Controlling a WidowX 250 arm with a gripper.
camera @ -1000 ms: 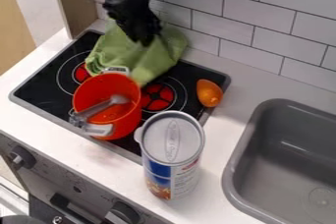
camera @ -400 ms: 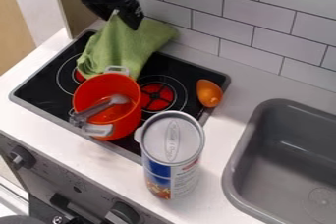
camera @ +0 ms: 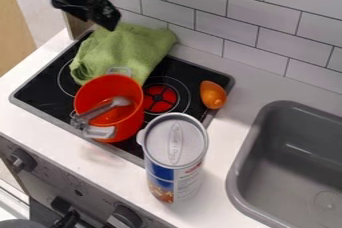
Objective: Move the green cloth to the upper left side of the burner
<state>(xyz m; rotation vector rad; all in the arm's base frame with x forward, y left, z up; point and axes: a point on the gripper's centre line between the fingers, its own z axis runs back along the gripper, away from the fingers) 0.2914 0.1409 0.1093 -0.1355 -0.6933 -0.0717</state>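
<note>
The gripper (camera: pixel 100 18) hangs at the upper left of the camera view, over the back left corner of the stove, right by the upper edge of the cloth. The green cloth (camera: pixel 120 49) lies crumpled across the back left part of the black burner plate (camera: pixel 45 85). Its front edge lies behind the orange-red pot and its back part reaches toward the tiled wall. It covers much of the left heating ring.
The orange-red pot (camera: pixel 132 94) with a grey utensil stands on the stove, in front of the cloth. An orange object (camera: pixel 213 95) rests at the stove's right edge. A tall can (camera: pixel 175 159) stands in front, and a grey sink (camera: pixel 287 172) is at right.
The gripper has moved left and away from over the cloth's middle. The cloth has shifted left, and the peak it formed beneath the gripper has sunk down.
</note>
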